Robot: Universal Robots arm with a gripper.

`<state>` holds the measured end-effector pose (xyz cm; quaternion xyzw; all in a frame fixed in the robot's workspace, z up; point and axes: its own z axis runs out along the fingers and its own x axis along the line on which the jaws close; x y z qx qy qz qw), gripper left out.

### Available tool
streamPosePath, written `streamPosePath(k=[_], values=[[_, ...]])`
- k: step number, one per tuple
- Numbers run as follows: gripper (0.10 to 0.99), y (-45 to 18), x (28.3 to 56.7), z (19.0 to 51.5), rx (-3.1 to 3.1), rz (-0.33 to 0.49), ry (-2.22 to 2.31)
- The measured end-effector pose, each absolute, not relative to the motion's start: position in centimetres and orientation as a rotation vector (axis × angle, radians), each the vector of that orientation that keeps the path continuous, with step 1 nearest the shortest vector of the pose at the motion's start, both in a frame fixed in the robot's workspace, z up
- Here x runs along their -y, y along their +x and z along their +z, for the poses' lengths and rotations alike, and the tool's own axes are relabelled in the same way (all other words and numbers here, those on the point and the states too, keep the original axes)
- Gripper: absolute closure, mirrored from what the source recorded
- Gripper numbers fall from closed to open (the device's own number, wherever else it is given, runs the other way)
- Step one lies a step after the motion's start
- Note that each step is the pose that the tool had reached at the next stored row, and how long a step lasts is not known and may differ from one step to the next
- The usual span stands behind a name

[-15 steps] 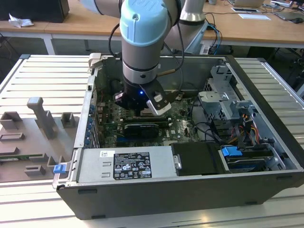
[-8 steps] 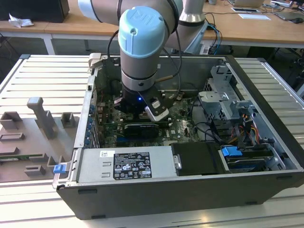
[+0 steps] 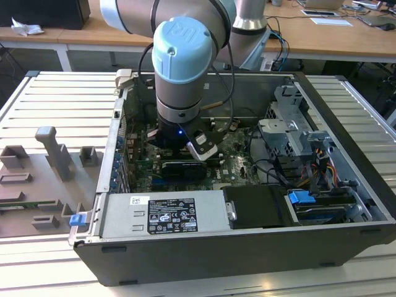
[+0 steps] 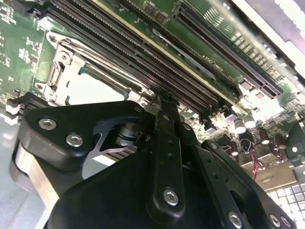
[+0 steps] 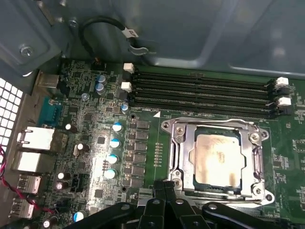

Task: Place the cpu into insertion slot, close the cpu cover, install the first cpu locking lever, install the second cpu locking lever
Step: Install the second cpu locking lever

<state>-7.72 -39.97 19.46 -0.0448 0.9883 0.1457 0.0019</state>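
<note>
The cpu (image 5: 214, 160) lies in the insertion slot (image 5: 259, 191) on the green board, its pale metal top showing through the cut-out of the cpu cover (image 5: 187, 160). The cover lies flat over it. My gripper (image 5: 165, 186) has its black fingers pressed together with nothing between them, and the tips sit right at the slot's near edge. In the second wrist view the gripper (image 4: 164, 102) points at the board beside the cpu (image 4: 93, 88) and the cover's frame (image 4: 102, 71). In the exterior view the arm's wrist (image 3: 182, 68) reaches down into the open computer case (image 3: 204, 253).
Long black memory slots (image 5: 200, 93) run just beyond the socket, under the grey case wall (image 5: 190, 33). Capacitors (image 5: 114, 143) and rear ports (image 5: 35, 140) stand beside it. A power supply (image 3: 167, 213) and drive cage (image 3: 291, 130) crowd the case. A grey fixture (image 3: 43, 179) lies at the exterior view's left.
</note>
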Motion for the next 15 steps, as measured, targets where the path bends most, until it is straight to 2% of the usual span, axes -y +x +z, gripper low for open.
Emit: streamPosePath(k=[15], values=[[0.98,-7.8,40.0,22.1,-3.101,0.458,-0.141]])
